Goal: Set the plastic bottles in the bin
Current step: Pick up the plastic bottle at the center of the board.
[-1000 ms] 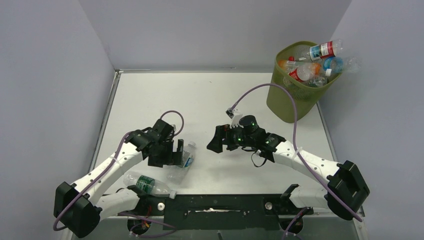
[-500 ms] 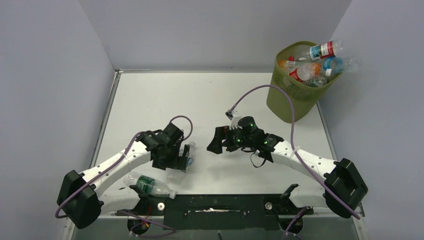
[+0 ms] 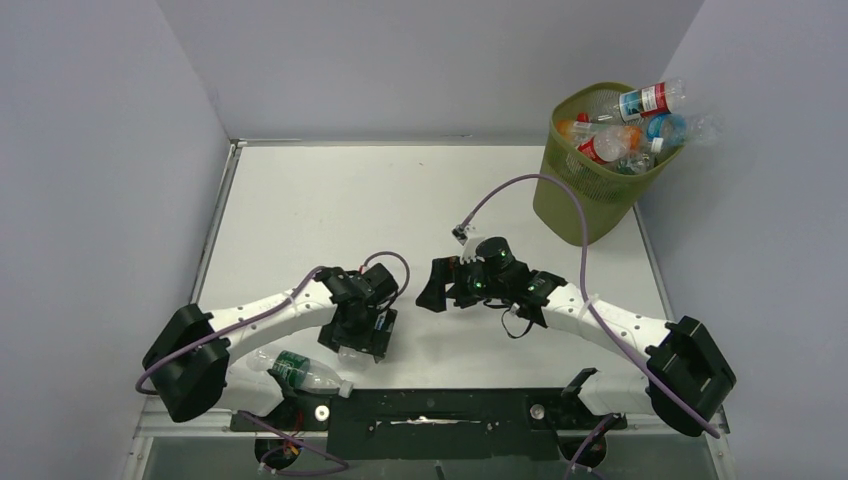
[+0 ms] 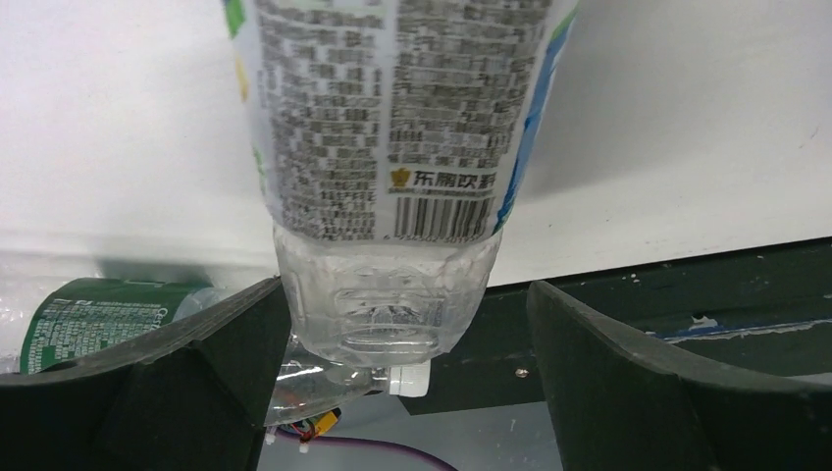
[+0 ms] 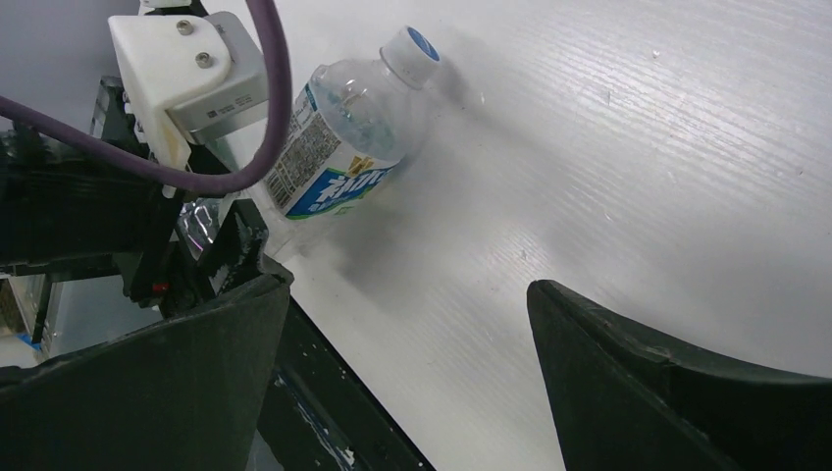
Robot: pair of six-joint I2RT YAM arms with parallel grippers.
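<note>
A clear plastic bottle (image 4: 392,118) with a white and blue label lies on the white table. Its base sits between the spread fingers of my left gripper (image 4: 407,363), against the left finger with a gap to the right one. In the top view my left gripper (image 3: 360,340) covers most of it. The right wrist view shows this bottle (image 5: 343,147) lying with its cap away. My right gripper (image 3: 428,292) is open and empty mid-table. A green-labelled bottle (image 3: 295,370) lies near the front edge. The olive-green bin (image 3: 585,195) stands far right, heaped with bottles (image 3: 640,100).
The black front rail (image 3: 430,410) runs along the near edge just beyond my left gripper. Purple cables (image 3: 520,185) loop over both arms. Grey walls close the table at the left, back and right.
My left arm has swung right and toward the near edge, and its gripper has turned over the clear bottle. My right arm has hardly moved.
</note>
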